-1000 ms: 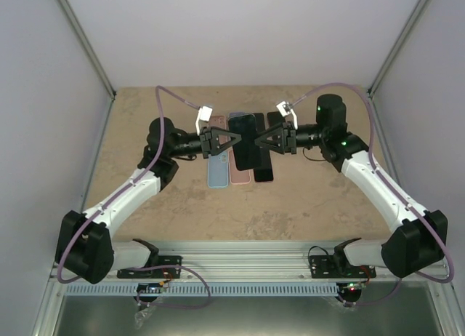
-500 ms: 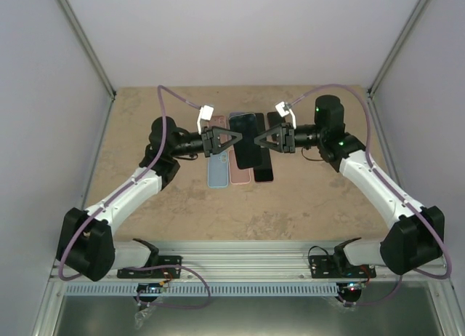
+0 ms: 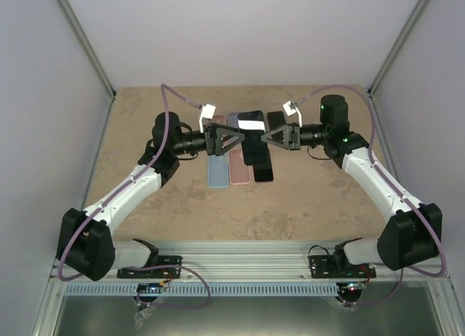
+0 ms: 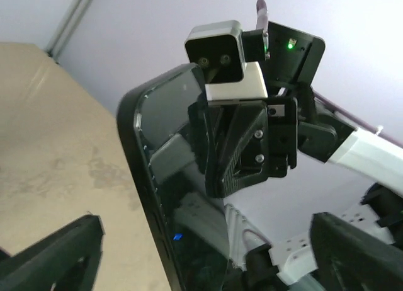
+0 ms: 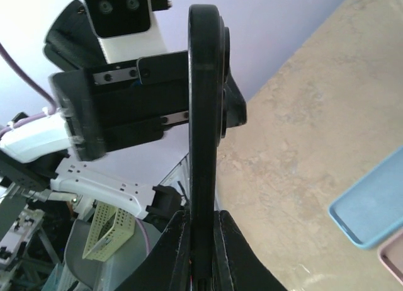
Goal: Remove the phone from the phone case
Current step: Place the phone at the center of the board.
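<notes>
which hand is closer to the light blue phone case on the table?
Left. The left hand hangs open over the far end of the light blue rectangular phone case; the right hand is farther right, shut on the black phone.

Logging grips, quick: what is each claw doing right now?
Left claw: open, holding nothing.
Right claw: closed on the phone.
</notes>
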